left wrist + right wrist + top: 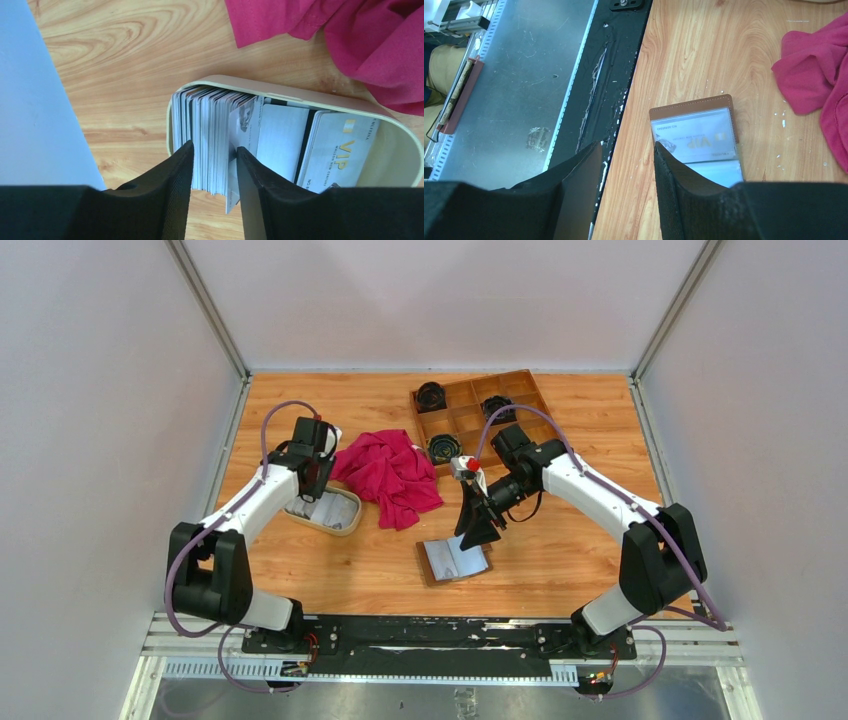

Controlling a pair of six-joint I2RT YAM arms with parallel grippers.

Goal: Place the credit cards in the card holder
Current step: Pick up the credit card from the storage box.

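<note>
We are at the picking step. The left gripper point(215, 150) reaches down into the cream dish point(280, 95), and its jaws stand on both sides of a bundle of the credit cards point(210, 125) and seem to pinch it (some cards on the outer side are not in the grip).

These cards stand on edge at one end of the dish, faces turned toward its ends, so the stack runs along the dish's long axis. A few others lean back with their faces up.

The card holder point(694, 107) lies opened on the table point(125, 50), well apart from the dish, with its clear pockets up. We can tell its long axis, though the right gripper point(628, 146) hangs over it. That gripper's jaws are spread, with nothing between them.

In our judgement, the next move calls for a straight lift. A whole bundle is probably too thick for one pocket.
</note>
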